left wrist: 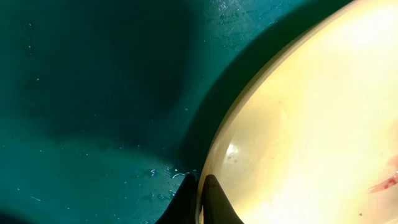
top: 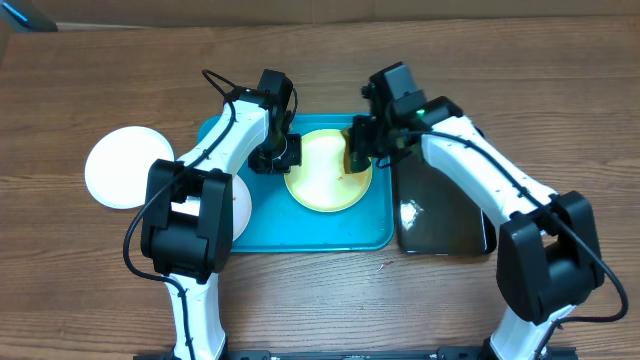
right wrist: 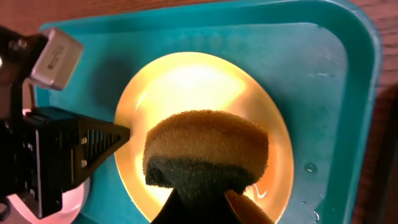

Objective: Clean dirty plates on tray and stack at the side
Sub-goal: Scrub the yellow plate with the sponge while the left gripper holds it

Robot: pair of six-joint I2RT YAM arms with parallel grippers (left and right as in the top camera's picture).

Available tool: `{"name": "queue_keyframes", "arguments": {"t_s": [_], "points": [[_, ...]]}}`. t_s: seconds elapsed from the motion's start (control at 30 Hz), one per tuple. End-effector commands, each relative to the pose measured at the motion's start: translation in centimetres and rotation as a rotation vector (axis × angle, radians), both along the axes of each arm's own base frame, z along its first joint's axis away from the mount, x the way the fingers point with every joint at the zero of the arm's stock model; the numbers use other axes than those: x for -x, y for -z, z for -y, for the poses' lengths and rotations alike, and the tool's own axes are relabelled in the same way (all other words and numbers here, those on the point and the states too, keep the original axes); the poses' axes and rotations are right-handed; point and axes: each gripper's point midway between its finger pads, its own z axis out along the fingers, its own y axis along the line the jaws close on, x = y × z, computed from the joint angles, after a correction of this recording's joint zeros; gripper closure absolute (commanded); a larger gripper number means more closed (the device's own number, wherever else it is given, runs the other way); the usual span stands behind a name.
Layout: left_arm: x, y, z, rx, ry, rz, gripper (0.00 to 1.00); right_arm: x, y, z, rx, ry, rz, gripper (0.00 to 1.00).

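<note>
Closest to the right wrist camera, the right gripper is clamped on a sponge over the yellow plate in the blue tray. The left wrist view shows the left gripper pinched tight on that plate's rim, and a red smear. Overhead adds a white plate on the table and a second white plate at the tray's left end

Left pincer and right pincer with its sponge block both sides of the yellow-green plate. Free room — the near strip of the tray.
</note>
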Motion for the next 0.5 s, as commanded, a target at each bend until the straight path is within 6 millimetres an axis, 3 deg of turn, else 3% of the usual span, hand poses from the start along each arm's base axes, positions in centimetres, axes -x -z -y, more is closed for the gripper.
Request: {"name": "queue_keyframes", "arguments": {"t_s": [0.0,0.1,0.3,0.47], "points": [[-0.1,0.3,-0.1,-0.011,-0.024,-0.002,0.96,0.6,-1.2,-1.5,-0.070,-0.003,-0.014,0.96],[-0.1,0.3,-0.1,-0.011,-0.024,-0.003,0.96,0.8,0.3,-2.1,-0.036,-0.001,-0.019,0.96],[0.2,0.3,-0.2,-0.014,-0.024,-0.014,0.96,0.4,4.5,-1.3,0.075,0.082,-0.031,0.96],[0.2,0.3,-0.2,-0.014,-0.023,-0.013,0.96,0.5,7.0,-1.2,0.094,0.097,-0.076,0.96]]}}
